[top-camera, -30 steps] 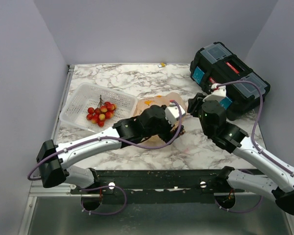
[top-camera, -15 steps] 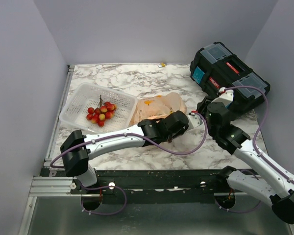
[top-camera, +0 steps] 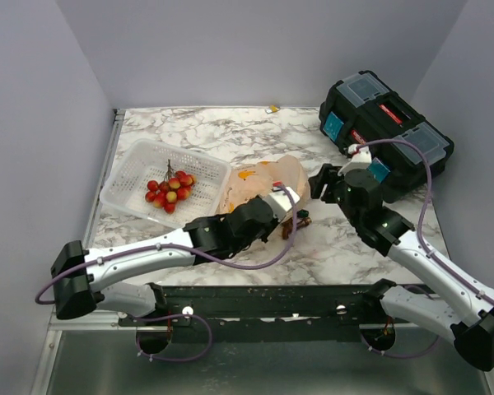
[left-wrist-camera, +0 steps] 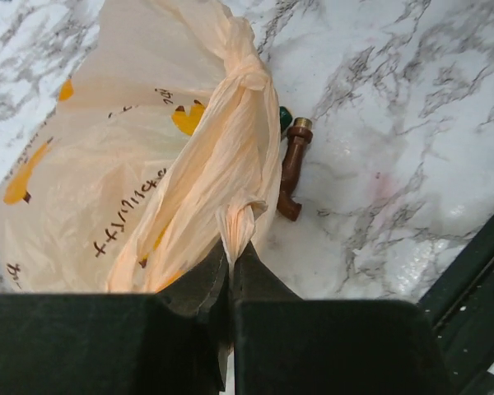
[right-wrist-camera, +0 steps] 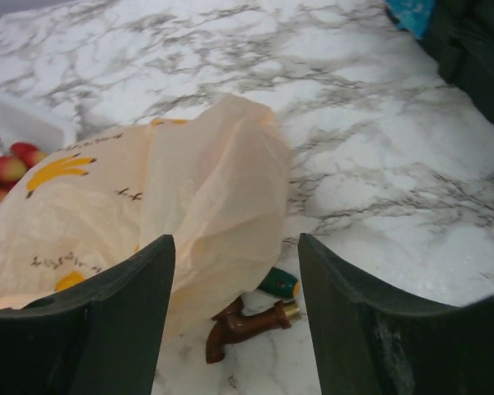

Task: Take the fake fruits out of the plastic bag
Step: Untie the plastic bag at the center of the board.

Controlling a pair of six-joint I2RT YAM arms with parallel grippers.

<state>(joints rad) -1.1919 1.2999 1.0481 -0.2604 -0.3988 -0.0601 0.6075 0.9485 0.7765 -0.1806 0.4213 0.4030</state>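
Note:
The plastic bag (top-camera: pixel 263 176), peach-beige with yellow banana prints, lies crumpled in the middle of the marble table. My left gripper (left-wrist-camera: pixel 229 251) is shut on a twisted fold of the bag (left-wrist-camera: pixel 148 164) at its near edge; seen from above, the left gripper (top-camera: pixel 285 219) sits at the bag's near right corner. My right gripper (right-wrist-camera: pixel 235 247) hangs open above the right end of the bag (right-wrist-camera: pixel 165 206), with nothing between its fingers; from above the right gripper (top-camera: pixel 319 183) is just right of the bag. The fake fruits are in the white basket.
A brown curved piece with a brass tip (right-wrist-camera: pixel 247 323) and a small green piece (right-wrist-camera: pixel 278 284) lie beside the bag's near right edge. A white mesh basket (top-camera: pixel 128 164) with the fake fruits (top-camera: pixel 170 191) stands left. A black toolbox (top-camera: pixel 387 123) sits back right.
My left gripper has shut on a fold of the bag and drawn back towards the near left. My right gripper has opened wider and moved lower.

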